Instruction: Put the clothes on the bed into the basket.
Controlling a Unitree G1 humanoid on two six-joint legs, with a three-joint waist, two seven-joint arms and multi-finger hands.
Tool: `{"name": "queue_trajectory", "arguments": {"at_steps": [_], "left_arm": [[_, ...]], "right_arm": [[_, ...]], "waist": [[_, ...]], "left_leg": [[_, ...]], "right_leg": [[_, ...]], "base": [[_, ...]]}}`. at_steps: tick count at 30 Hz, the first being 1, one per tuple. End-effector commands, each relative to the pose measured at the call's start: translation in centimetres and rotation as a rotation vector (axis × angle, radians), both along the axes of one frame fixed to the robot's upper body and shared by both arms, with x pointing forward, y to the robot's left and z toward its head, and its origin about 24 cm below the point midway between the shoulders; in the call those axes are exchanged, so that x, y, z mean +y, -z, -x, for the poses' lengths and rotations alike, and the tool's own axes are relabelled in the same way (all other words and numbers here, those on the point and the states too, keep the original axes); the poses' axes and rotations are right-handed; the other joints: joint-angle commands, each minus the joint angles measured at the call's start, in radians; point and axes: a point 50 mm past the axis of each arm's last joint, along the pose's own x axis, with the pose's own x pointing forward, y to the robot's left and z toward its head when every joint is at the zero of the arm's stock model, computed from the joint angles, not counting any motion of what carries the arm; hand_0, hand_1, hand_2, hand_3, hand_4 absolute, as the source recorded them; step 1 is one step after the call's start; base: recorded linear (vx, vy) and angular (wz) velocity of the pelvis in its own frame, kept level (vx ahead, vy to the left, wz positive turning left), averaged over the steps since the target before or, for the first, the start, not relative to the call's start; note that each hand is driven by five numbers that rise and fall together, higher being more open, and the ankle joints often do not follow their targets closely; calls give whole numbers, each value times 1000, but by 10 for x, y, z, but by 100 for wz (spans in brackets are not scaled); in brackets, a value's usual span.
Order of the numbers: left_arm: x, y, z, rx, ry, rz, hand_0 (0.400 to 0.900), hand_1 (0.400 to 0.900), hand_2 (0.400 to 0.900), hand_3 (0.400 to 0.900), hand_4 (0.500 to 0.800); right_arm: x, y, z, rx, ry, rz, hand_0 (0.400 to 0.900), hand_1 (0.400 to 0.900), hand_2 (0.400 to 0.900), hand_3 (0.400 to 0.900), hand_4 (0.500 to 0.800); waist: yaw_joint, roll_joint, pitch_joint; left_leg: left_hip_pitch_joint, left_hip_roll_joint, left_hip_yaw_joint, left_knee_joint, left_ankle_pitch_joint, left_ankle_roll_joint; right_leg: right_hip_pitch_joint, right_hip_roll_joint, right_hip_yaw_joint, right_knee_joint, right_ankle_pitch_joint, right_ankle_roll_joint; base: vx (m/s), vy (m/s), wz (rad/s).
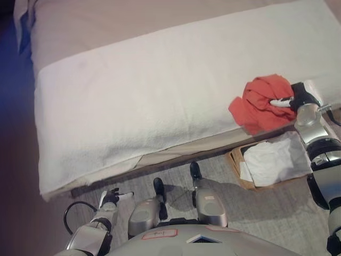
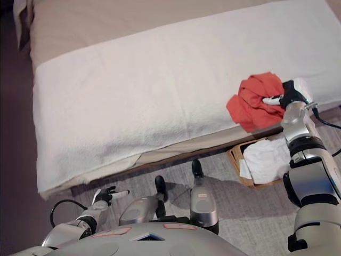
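Note:
A red garment [image 1: 264, 102] is held bunched in my right hand over the near right edge of the bed [image 1: 149, 101], hanging a little over the side. My right hand [image 1: 294, 97] is on the garment's right side, fingers curled into the cloth. Below it on the floor stands a brown basket [image 1: 235, 162] with a white cloth [image 1: 274, 161] inside. My left hand [image 1: 112, 198] hangs low by the floor at the lower left, fingers loosely straight, holding nothing.
The bed is covered by a white blanket [image 2: 138, 96], with a beige sheet [image 1: 106, 21] at the far side. The bed's near edge runs diagonally above grey carpet [image 1: 256, 202].

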Motion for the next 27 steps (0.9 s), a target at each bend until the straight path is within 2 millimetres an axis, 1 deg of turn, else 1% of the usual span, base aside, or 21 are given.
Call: {"name": "queue_trajectory", "arguments": {"at_steps": [1, 6, 12, 16, 19, 21, 24, 27], "left_arm": [[18, 2, 30, 115, 3, -63, 900, 900, 900, 900, 800], [15, 2, 26, 109, 30, -53, 900, 900, 900, 900, 800], [13, 0, 15, 89, 67, -56, 900, 900, 900, 900, 800], [15, 0, 14, 87, 62, -61, 900, 900, 900, 900, 800], [15, 0, 15, 89, 60, -62, 900, 900, 900, 900, 800], [13, 1, 16, 93, 60, -58, 900, 900, 900, 900, 800], [12, 1, 14, 89, 62, -54, 900, 900, 900, 900, 800], [9, 1, 12, 89, 74, -48, 900, 900, 900, 900, 800]], "right_arm": [[-24, -58, -4, -163, 18, 86, 400, 400, 400, 400, 500], [-39, -54, 8, -123, 69, 88, 400, 400, 400, 400, 500], [-62, -46, 27, -63, 180, 83, 400, 400, 400, 400, 500], [-63, -56, 24, -77, 183, 98, 400, 400, 400, 400, 500], [-58, -62, 17, -87, 158, 109, 400, 400, 400, 400, 500], [-56, -62, 14, -83, 147, 106, 400, 400, 400, 400, 500], [-61, -58, 19, -36, 187, 102, 400, 400, 400, 400, 500], [-70, -53, 27, 13, 269, 93, 400, 400, 400, 400, 500]], "waist": [[-6, -2, -43], [-26, 15, -45], [-45, 38, -48], [-50, 49, -45], [-47, 56, -41], [-42, 56, -38], [-36, 59, -34], [-27, 65, -34]], "left_leg": [[13, 28, -31, 32, -65, -33], [26, 24, -4, 42, -79, -29], [26, 18, -5, 49, -83, -28], [24, 16, -3, 48, -81, -29], [19, 13, -4, 50, -79, -29], [15, 14, -6, 52, -79, -30], [4, 15, -15, 59, -76, -33], [0, 15, -29, 57, -72, -36]], "right_leg": [[-68, 2, 30, 63, 19, 50], [-69, 8, 60, 68, 20, 55], [-66, 5, 62, 71, 18, 53], [-68, 2, 62, 69, 22, 52], [-71, 2, 61, 65, 25, 51], [-72, 1, 60, 63, 27, 50], [-71, -3, 50, 61, 26, 45], [-64, -9, 35, 56, 24, 41]], "base": [[1, 5, -30], [-10, 13, -19], [-8, 0, 2], [0, 0, 0], [0, 0, 0], [-3, -11, 3], [-12, -27, 15], [5, -28, 20]]}}
